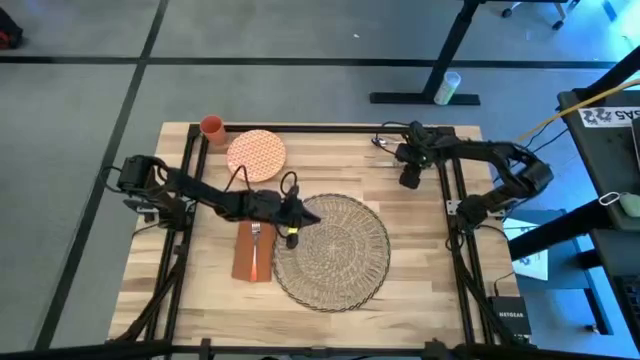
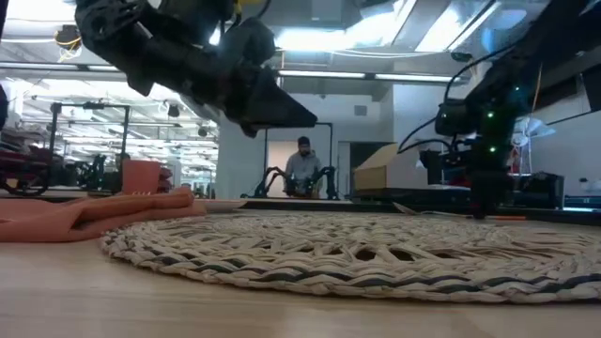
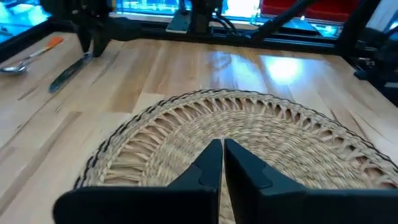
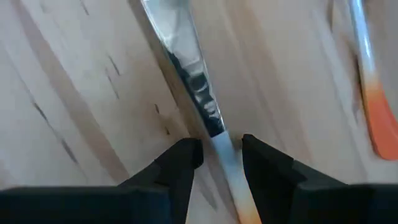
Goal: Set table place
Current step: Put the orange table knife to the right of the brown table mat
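The place, a round woven straw mat, lies flat on the wooden table. My left gripper is shut and hovers over the mat's left part; the low view shows its tip clear above the weave. At the far right my right gripper is lowered to the table, open. Its fingers stand on either side of a knife that lies flat on the wood, where the blade meets the handle. I see gaps on both sides of the knife.
A rust-orange napkin with a fork on it lies left of the mat. An orange-patterned plate and an orange cup stand at the far left. A spoon with an orange handle lies beside the knife. Black frame rails run along the table's sides.
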